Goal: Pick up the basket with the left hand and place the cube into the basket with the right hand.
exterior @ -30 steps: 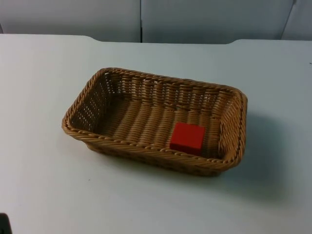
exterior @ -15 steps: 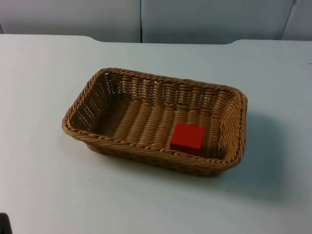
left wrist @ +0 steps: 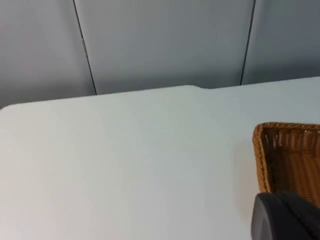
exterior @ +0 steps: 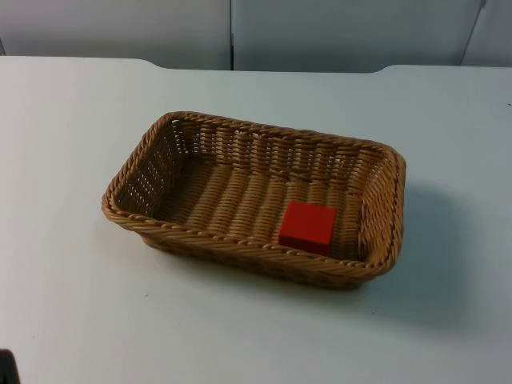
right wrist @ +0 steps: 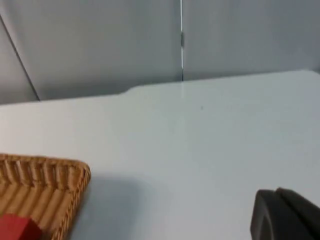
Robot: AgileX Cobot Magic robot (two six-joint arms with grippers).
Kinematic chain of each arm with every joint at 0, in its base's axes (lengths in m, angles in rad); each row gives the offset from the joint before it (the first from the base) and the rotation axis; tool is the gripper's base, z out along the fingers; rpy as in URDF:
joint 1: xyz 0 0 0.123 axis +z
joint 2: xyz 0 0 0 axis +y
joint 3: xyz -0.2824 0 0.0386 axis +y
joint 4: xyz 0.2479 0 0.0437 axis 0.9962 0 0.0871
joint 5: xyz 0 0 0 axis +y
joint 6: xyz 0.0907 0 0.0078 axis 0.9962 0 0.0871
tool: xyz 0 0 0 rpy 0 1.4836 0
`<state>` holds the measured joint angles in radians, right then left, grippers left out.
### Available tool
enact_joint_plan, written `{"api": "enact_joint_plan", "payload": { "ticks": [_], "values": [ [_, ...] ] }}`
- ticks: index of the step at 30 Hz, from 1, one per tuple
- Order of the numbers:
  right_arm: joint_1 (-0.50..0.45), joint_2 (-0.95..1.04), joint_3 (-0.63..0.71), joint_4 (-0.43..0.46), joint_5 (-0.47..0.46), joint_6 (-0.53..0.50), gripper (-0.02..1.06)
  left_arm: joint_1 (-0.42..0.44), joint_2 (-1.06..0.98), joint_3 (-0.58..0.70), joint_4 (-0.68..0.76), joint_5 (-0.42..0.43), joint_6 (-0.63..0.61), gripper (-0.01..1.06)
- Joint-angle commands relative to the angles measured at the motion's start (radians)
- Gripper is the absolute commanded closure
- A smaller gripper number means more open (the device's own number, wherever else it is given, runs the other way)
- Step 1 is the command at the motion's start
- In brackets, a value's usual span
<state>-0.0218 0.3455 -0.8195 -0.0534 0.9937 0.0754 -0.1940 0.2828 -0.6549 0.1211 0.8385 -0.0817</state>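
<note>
A brown wicker basket (exterior: pixel 272 152) stands on the white table near its middle. A red cube (exterior: pixel 308 226) lies inside it on the floor, close to the right end wall. The left wrist view takes in one corner of the basket (left wrist: pixel 287 150) beyond the dark tip of my left gripper (left wrist: pixel 287 217), which hangs apart from it. In the right wrist view my right gripper (right wrist: pixel 285 215) is well away from the basket (right wrist: pixel 45 175) and the cube (right wrist: pixel 17 227). Both arms are moving off to the sides, holding nothing that I can see.
White table top (exterior: pixel 80 304) spreads all around the basket and ends at the grey partition wall (exterior: pixel 320 32). A small dark shape (exterior: pixel 6 368) sits at the lower left edge of the top view.
</note>
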Motion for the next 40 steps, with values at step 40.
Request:
{"api": "enact_joint_plan", "payload": {
  "ticks": [40],
  "values": [
    [0.011, -0.346, 0.308, 0.132, 0.090, -0.195, 1.05, 0.001, -0.283, 0.138, -0.121, 0.243, 0.098, 1.05]
  ]
}}
